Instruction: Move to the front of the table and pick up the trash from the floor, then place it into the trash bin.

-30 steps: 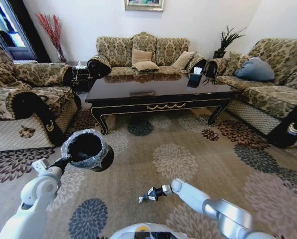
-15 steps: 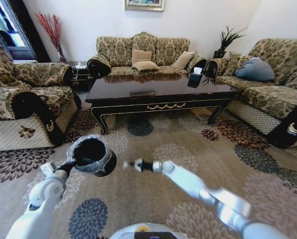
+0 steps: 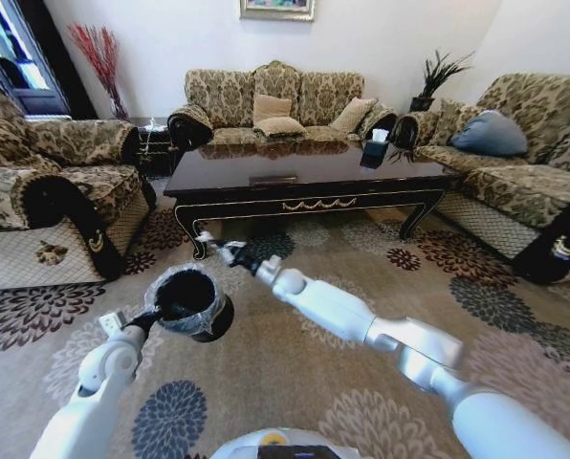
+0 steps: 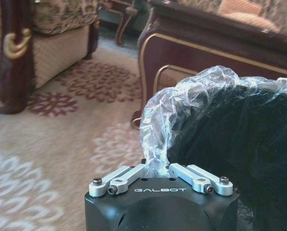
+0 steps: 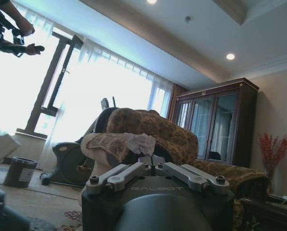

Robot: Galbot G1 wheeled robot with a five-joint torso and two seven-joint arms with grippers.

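Above the flowered carpet, the left hand (image 3: 154, 316) pinches the black bag-lined round bin's (image 3: 189, 301) rim; the right hand (image 3: 218, 247) grips crumpled white paper (image 5: 140, 143).

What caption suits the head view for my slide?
Left tool holds the lined trash bin up while the right tool carries crumpled white paper above it.

Left gripper (image 3: 154, 313) is clamped low at front-left; right arm extends forward and leftward, right gripper (image 3: 220, 249) pinched closed.
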